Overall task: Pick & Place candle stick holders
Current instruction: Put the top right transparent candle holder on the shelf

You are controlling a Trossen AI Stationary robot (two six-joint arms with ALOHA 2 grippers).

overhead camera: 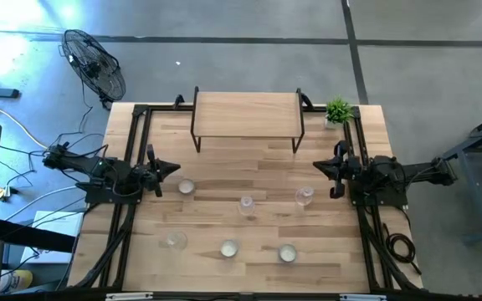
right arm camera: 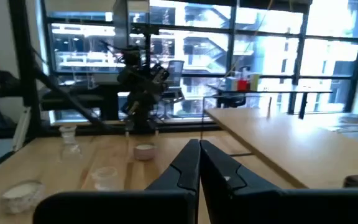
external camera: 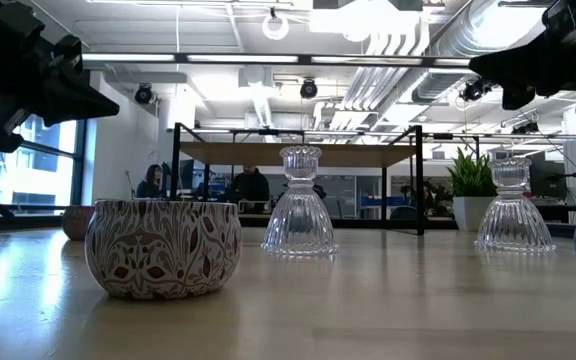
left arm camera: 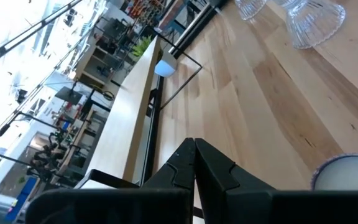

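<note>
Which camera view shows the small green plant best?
The high view: the small green plant stands unobstructed at the table's far right corner, beside the wooden shelf. The low view shows it partly, behind a glass holder. The left wrist view gives a distant glimpse; the right wrist view, nothing.

Both arms are showing up matte black and angular, bundles of black cable trailing from their bases. The left claw (left arm camera: 194, 163) is showing two dark, wedge-shaped fingers with bevelled edges, and the right claw (right arm camera: 199, 163) is looking identical.
</note>
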